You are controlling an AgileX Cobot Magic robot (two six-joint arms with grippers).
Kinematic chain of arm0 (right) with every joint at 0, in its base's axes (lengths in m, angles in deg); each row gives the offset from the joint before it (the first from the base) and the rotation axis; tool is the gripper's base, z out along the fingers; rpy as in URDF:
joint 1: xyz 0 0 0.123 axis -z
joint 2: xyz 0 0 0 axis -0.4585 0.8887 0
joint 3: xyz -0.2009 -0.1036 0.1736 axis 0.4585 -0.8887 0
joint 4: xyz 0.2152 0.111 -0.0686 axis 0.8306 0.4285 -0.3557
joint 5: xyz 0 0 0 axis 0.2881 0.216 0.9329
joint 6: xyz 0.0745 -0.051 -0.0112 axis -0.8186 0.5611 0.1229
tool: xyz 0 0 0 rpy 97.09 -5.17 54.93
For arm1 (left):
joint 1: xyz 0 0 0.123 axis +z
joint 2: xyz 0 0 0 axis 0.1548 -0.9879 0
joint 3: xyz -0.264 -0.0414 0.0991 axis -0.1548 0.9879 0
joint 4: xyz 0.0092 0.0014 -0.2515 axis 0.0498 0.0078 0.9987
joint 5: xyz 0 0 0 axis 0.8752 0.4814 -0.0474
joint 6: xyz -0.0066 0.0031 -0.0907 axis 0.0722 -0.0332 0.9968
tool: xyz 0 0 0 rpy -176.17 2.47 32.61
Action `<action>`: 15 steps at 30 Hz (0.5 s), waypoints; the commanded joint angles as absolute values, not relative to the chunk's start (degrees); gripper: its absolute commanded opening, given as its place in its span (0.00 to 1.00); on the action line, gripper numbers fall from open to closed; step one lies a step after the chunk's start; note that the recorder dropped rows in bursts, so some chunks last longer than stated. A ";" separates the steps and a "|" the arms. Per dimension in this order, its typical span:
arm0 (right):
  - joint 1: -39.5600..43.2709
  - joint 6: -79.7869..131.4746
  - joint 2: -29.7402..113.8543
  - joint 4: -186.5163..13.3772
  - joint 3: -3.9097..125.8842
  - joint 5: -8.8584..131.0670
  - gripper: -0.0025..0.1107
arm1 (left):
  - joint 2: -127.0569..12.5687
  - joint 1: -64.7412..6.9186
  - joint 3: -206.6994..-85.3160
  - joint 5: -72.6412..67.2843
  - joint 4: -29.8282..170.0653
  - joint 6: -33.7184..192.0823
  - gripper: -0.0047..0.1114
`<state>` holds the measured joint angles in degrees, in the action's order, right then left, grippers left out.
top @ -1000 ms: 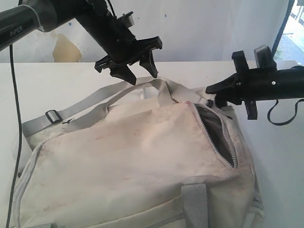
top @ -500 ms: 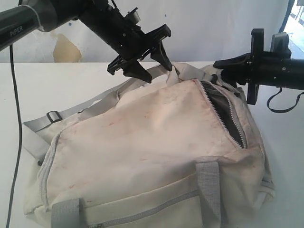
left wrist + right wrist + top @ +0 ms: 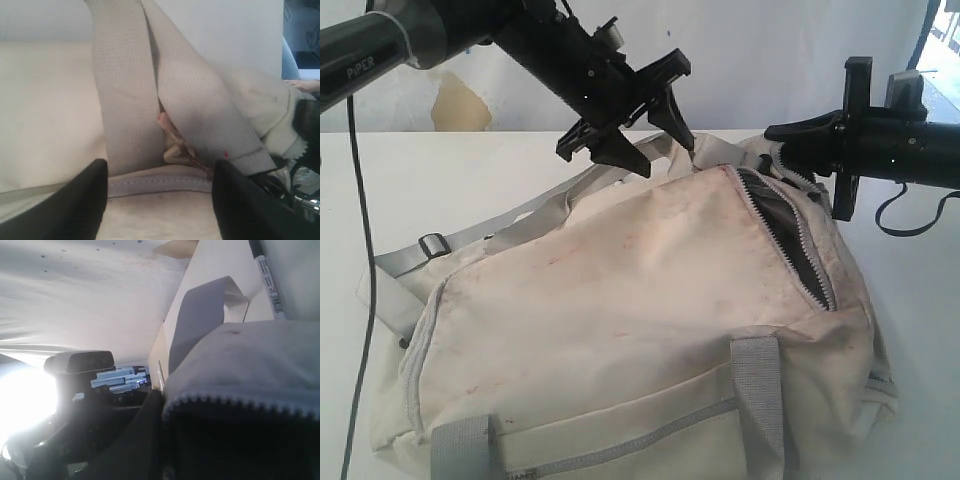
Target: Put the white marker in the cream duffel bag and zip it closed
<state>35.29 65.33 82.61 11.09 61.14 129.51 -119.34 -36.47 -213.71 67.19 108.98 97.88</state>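
The cream duffel bag point(image 3: 620, 300) lies across the table, its right end raised. Its grey zipper point(image 3: 790, 240) gapes open over dark lining. My right gripper point(image 3: 775, 140) is shut on the bag's fabric at the top end of the zipper, and in the right wrist view the zipper teeth point(image 3: 240, 402) run beside one dark finger point(image 3: 145, 435). My left gripper point(image 3: 663, 157) hangs open over the grey handle straps point(image 3: 130, 90), one finger on each side. The white marker point(image 3: 267, 282) lies on the table beyond the bag. The exterior view does not show it.
A grey shoulder strap with a buckle point(image 3: 430, 245) trails off the bag's left end. A black cable point(image 3: 360, 300) hangs down the left side and another loops under the right arm point(image 3: 910, 215). The white wall carries a tan patch point(image 3: 455, 100).
My right gripper has risen and drawn the bag's zipper end up and to the right. The left gripper has moved right, toward the handle straps.
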 commanded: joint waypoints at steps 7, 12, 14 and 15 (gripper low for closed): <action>35.14 64.25 81.64 13.38 61.69 131.07 0.02 | -122.29 -40.47 -213.89 65.19 104.44 97.78 0.60; 35.14 63.91 81.64 13.38 61.69 131.07 0.02 | -122.66 -42.24 -213.76 67.28 103.41 96.28 0.60; 35.14 63.91 81.64 13.38 61.69 131.07 0.02 | -122.66 -43.08 -212.75 67.28 103.55 96.12 0.60; 35.14 63.91 81.64 13.38 61.69 131.07 0.02 | -122.66 -43.59 -212.47 67.28 103.66 95.73 0.60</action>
